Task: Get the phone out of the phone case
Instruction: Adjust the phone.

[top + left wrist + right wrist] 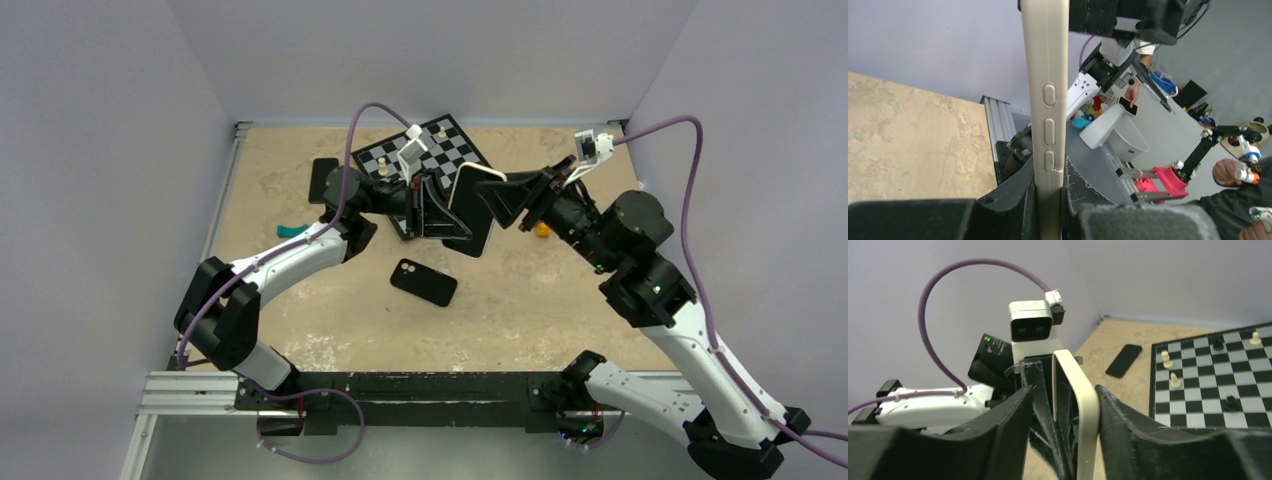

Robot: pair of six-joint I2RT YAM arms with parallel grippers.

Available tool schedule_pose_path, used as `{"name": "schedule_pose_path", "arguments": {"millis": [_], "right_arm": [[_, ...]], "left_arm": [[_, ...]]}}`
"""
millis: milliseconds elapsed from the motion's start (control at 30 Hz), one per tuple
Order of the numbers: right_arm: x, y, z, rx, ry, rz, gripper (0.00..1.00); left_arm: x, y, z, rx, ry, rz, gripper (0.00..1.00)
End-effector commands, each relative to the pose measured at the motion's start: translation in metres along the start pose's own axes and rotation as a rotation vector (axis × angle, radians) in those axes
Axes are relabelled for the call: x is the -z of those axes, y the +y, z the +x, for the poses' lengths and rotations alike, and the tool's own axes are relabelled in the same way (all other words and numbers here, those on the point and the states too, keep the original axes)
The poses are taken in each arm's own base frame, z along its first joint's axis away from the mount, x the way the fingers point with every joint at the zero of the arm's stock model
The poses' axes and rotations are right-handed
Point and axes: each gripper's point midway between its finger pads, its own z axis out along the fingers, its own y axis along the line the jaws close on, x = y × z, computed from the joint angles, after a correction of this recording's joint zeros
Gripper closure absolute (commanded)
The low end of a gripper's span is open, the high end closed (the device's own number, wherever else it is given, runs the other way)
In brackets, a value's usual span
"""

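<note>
The phone (476, 212) is held on edge above the table's middle, dark face toward the near side, pale rim on top. In the left wrist view its cream side with three buttons (1049, 100) runs upward out of my left gripper (1049, 186), which is shut on its lower end. My right gripper (1064, 390) straddles the phone's other end (1083, 405) and is open. The rim rests against the right-hand finger (1133, 425), with a gap to the other finger. The phone is still in its cream case; another case (424, 281), an empty black shell with a camera cut-out, lies flat on the table below them.
A chessboard (440, 150) with a few pieces sits at the back behind the grippers. A flat black slab (323, 180) lies to its left. A teal item (292, 230) is beside the left arm, and a small orange thing (543, 229) beside the right arm.
</note>
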Motion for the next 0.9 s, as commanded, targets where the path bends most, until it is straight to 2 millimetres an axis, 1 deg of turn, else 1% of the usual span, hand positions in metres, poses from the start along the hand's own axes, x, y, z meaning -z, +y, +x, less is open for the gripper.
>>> {"name": "schedule_pose_path", "arguments": {"millis": [0,100,233,300,400,433,500,533,600,633,767,867], "right_arm": [[0.033,0.01,0.037,0.134,0.308,-0.076,0.37],[0.033,0.006,0.047,0.148,0.428,-0.075,0.35],[0.027,-0.003,0.045,0.136,0.47,-0.095,0.34],[0.023,-0.002,0.047,0.117,0.472,-0.137,0.36],[0.014,0.005,0.052,0.084,0.489,-0.205,0.41],[0.011,0.006,0.053,0.079,0.5,-0.218,0.49],[0.004,0.0,0.054,0.074,0.509,-0.203,0.6],[0.003,0.0,0.054,0.071,0.512,-0.215,0.63],[0.002,0.001,0.055,0.056,0.522,-0.26,0.74],[0.002,0.001,0.056,0.048,0.53,-0.274,0.76],[0.007,0.005,0.065,0.018,0.575,-0.354,0.8],[0.009,0.005,0.069,0.014,0.587,-0.371,0.82]], "left_arm": [[0.001,-0.006,0.0,-0.073,0.047,0.021,1.0],[0.001,-0.008,0.002,-0.086,0.066,0.034,1.0],[0.003,-0.01,0.006,-0.109,0.091,0.039,1.0],[0.003,-0.008,0.008,-0.111,0.104,0.037,1.0],[0.003,-0.004,0.012,-0.101,0.12,0.028,1.0],[0.004,-0.004,0.012,-0.1,0.121,0.027,1.0],[0.004,-0.004,0.012,-0.102,0.123,0.029,1.0],[0.004,-0.005,0.012,-0.104,0.124,0.03,1.0],[0.004,-0.007,0.012,-0.107,0.127,0.033,1.0],[0.004,-0.007,0.012,-0.108,0.129,0.034,1.0],[0.004,-0.009,0.012,-0.115,0.133,0.039,1.0],[0.004,-0.01,0.011,-0.118,0.134,0.041,1.0]]}}
